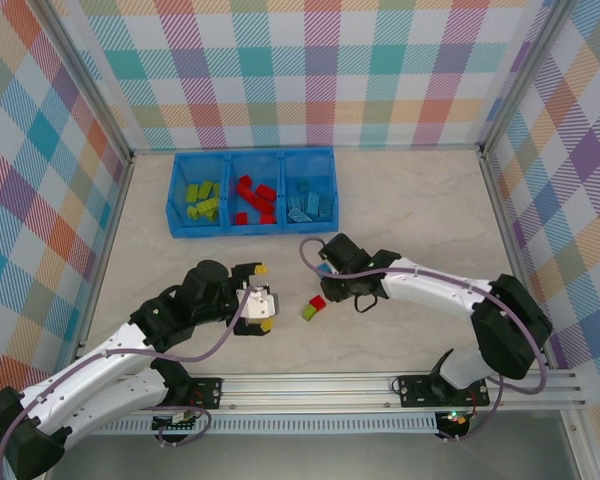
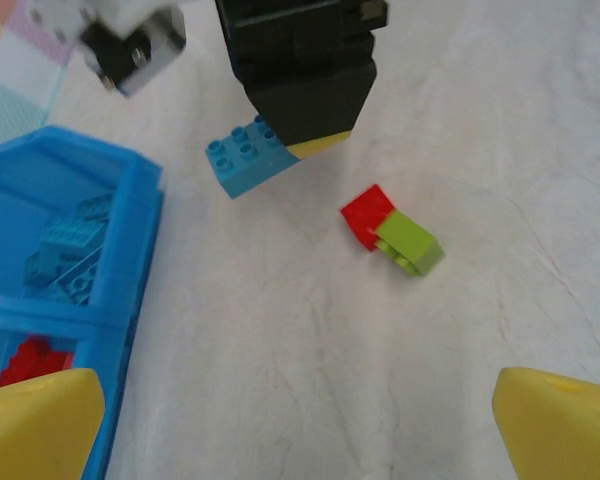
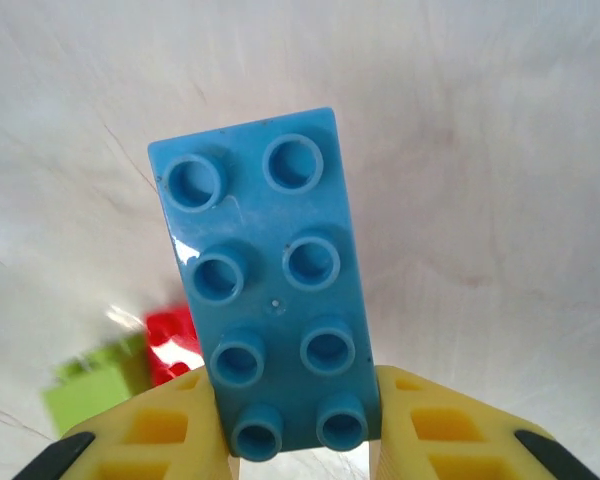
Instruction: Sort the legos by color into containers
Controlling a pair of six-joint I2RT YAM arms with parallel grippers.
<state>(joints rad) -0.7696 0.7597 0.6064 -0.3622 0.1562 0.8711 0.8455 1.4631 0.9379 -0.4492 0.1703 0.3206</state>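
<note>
Light blue brick (image 3: 270, 290) pinched at one end between the clenched right fingers (image 3: 450, 430) at mid-counter, red brick (image 2: 366, 214) and lime green brick (image 2: 410, 242) touching nearby, left fingers (image 2: 40, 420) spread wide, blue tray (image 1: 250, 230) by the far edge, its left compartment holding green legos (image 1: 202, 200), middle red legos (image 1: 254, 198), right blue legos (image 1: 310, 202).

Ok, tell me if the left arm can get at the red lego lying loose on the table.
Probably yes. The open left gripper faces the red lego across bare table. A green lego touches it, and the right gripper, shut on a light blue lego, is just beyond.
</note>
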